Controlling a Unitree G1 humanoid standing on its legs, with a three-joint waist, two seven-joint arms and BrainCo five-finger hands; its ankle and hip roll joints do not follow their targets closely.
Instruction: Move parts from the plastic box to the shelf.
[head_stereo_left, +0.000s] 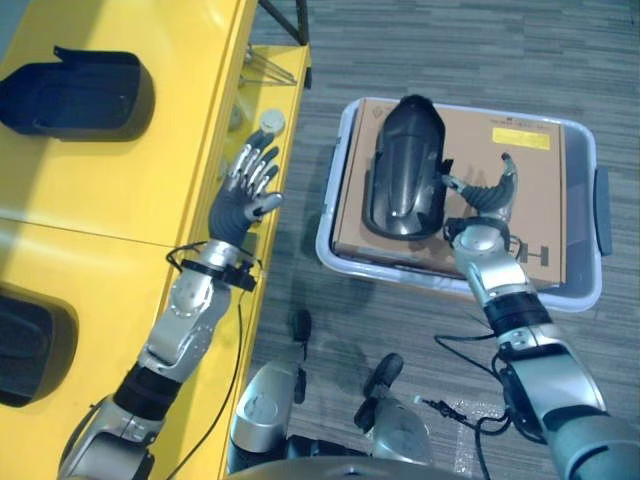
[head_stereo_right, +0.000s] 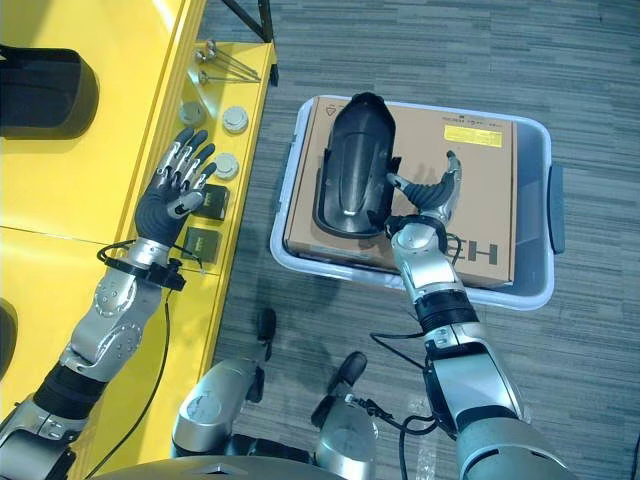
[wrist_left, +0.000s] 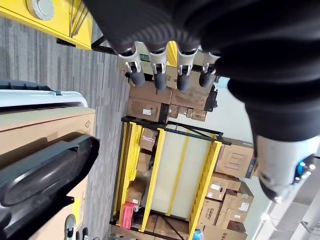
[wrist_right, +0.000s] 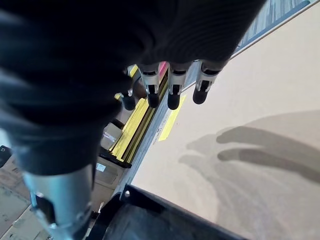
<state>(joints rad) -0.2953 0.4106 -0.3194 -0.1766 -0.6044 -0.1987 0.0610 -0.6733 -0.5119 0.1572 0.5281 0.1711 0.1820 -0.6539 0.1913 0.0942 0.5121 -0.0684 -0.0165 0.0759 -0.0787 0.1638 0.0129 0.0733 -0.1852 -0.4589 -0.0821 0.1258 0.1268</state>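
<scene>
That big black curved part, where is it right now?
In the left eye view the black curved part lies on the cardboard sheet covering the plastic box, toward the box's left side, with the robot's right hand open just beside it.

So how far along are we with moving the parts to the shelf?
Two black parts already sit on the yellow shelf. One black part lies on the cardboard in the plastic box, ungrasped: the right hand hovers open beside it. The left hand is open at the shelf edge. Grasping and carrying remain.
</scene>
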